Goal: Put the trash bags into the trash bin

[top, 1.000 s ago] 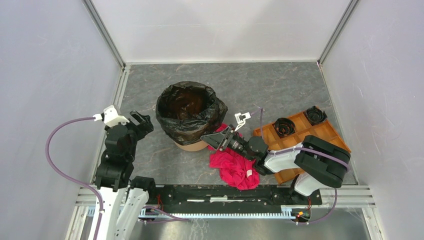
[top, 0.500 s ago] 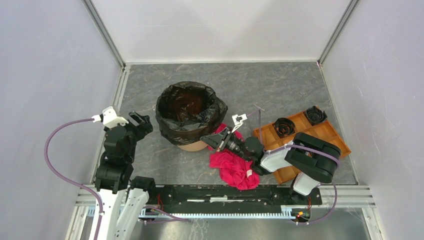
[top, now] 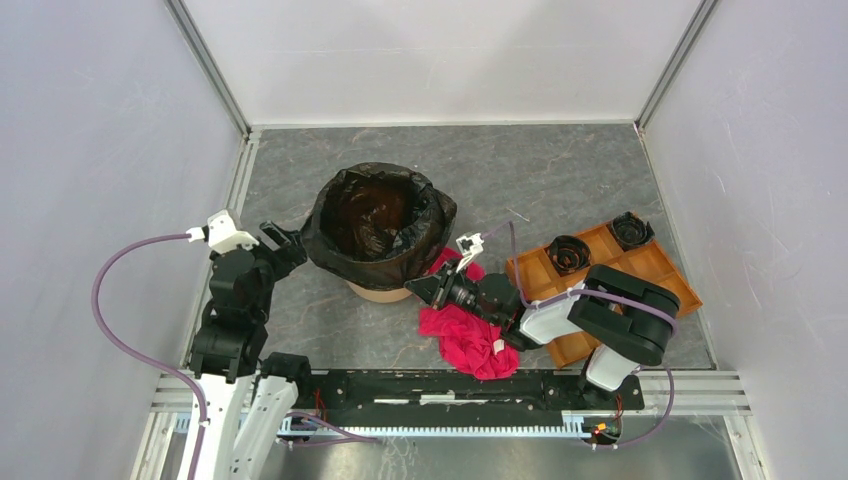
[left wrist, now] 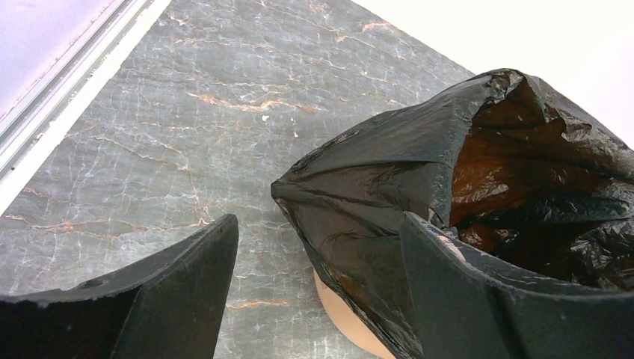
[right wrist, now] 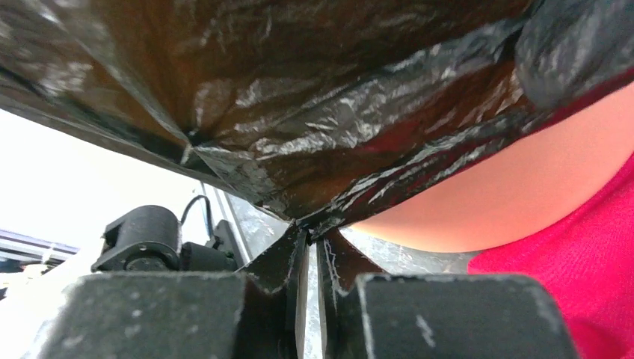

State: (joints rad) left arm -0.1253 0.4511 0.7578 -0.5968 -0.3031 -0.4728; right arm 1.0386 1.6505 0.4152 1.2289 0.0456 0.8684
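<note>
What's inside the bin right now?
The black trash bag lines the trash bin, with its mouth open and its edge folded over the rim. Only crinkled plastic shows inside. The plastic hides the bin's floor.

Left jaws spread, right jaws pinched.

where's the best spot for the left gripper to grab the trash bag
Pinch the pointed fold of the trash bag that juts off the bin's left wall, coming in from the left. It is thin, stands clear of the wall, and faces the open left gripper.
</note>
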